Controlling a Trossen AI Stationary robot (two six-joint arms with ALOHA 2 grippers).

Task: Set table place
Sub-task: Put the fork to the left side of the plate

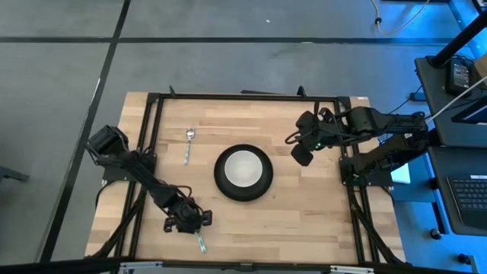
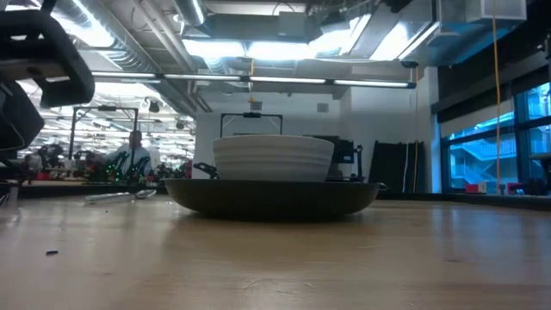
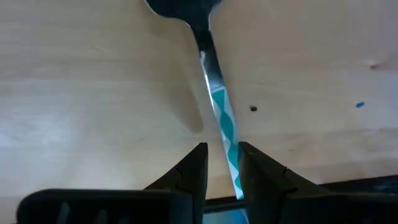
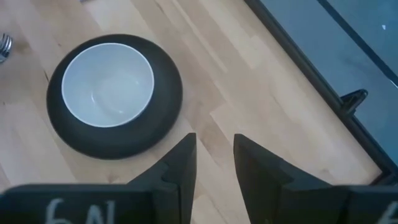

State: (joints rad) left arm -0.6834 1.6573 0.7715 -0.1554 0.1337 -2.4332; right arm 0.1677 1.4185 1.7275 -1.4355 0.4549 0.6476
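Fork (image 3: pixel 219 106) handle between left gripper (image 3: pixel 222 163) fingertips, near table (image 3: pixel 93 93) edge.

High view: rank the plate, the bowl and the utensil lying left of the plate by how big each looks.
1. Plate, the widest.
2. Bowl, sitting inside the plate's rim.
3. Utensil, a thin sliver, though about as long as the bowl is wide.

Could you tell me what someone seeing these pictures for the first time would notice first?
The eye goes first to the white bowl sitting in the black plate at the middle of the table. Next comes the left gripper near the table's front edge, its fingers closing around the blue-handled fork there. A spoon lies left of the plate, and the right gripper waits empty above the table's right side.
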